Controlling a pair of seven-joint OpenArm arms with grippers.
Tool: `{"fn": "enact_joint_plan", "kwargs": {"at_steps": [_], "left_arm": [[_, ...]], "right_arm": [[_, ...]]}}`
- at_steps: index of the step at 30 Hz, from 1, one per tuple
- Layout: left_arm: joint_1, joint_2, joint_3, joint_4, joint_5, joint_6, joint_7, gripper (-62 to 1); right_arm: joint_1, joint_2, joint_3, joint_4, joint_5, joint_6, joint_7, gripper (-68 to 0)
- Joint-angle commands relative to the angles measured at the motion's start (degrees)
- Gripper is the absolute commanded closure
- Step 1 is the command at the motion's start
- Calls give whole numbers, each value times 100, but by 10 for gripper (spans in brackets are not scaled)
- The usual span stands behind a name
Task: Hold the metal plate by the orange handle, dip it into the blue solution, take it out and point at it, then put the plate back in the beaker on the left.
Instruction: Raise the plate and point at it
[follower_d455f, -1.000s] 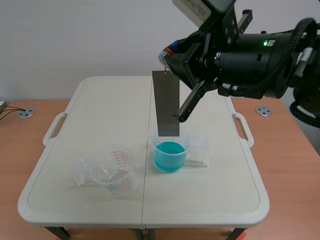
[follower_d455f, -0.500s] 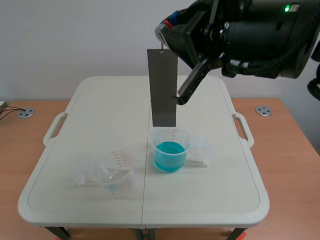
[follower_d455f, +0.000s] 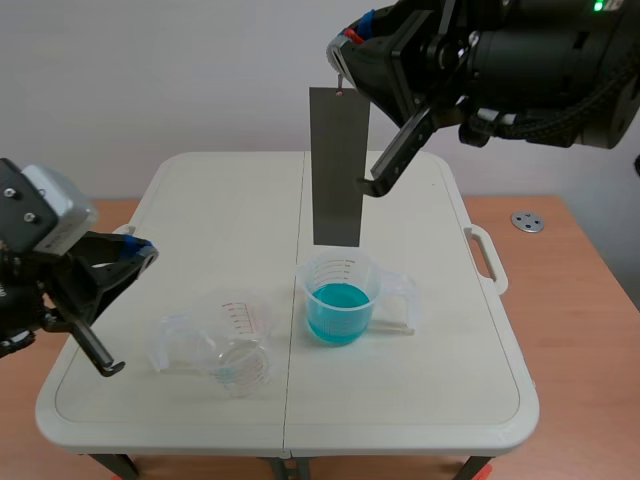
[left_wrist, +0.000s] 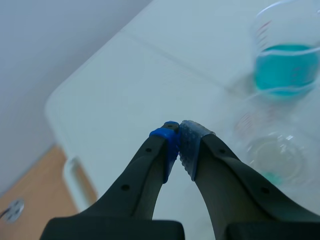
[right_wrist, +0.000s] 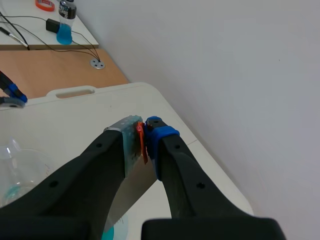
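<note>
The metal plate (follower_d455f: 337, 165) is held by the right gripper (right_wrist: 145, 134), whose fingers are closed on the orange handle (right_wrist: 142, 142) at the plate's upper end. The plate hangs with its long axis upright, and its broad face is turned toward the scene camera. Its lower edge points straight down and sits just above the rim of the filled beaker (follower_d455f: 341, 292), clear of the blue solution (follower_d455f: 338, 303). The right arm is raised high across the far right of the white table (follower_d455f: 200, 200). The empty beaker (follower_d455f: 228, 345) stands to the left of the filled beaker, apart from it, with a trace of blue at its bottom. The left gripper (left_wrist: 179, 132) is positioned low near the table's left edge. Its fingers are closed, the pads are pressed together, and nothing is held between them. In the left wrist view, both beakers lie ahead of and to one side of this gripper.
</note>
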Motion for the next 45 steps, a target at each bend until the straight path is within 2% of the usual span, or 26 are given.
{"fn": "enact_joint_plan", "kwargs": {"at_steps": [1, 7, 18, 26, 45], "left_arm": [[-125, 2, 103, -11, -44, 26, -59, -15], [-743, 234, 833, -304, -42, -116, 234, -15], [-1733, 514, 1792, -977, -44, -92, 238, -15], [-1989, 636, 1958, -1073, -44, -63, 240, -15], [-1985, 627, 1974, -1075, -44, -66, 350, -15]], "right_arm": [[81, 26, 44, 129, 59, 31, 81, -15], [81, 26, 44, 127, 59, 31, 63, -15], [81, 26, 44, 127, 57, 31, 61, -15], [81, 26, 44, 127, 35, 31, 61, -15], [83, 24, 44, 127, 37, 31, 66, -15]]}}
